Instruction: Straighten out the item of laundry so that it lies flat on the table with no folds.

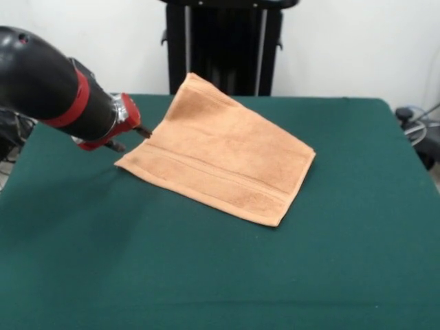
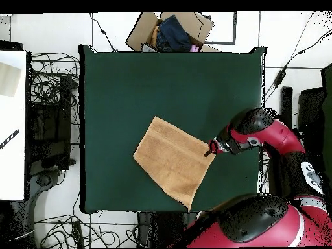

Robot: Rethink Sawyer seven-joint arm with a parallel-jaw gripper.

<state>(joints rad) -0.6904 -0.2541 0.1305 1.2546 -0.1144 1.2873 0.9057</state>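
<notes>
The item of laundry (image 1: 220, 155), a light orange-tan towel with a woven band near its front hem, lies spread open on the green table (image 1: 227, 275). Its far corner reaches the table's far edge and shows above that edge in the front view. My gripper (image 1: 134, 137) comes in low from the left and its tip is near the towel's left corner. In the overhead view the item of laundry (image 2: 174, 159) sits turned like a diamond, and the gripper (image 2: 209, 151) is near its right corner. No fold shows on the towel's top face.
An open cardboard box (image 2: 170, 31) with dark cloth stands just beyond the table's top edge in the overhead view. Cables lie on the floor at the left. A black stand (image 1: 223, 48) rises behind the table.
</notes>
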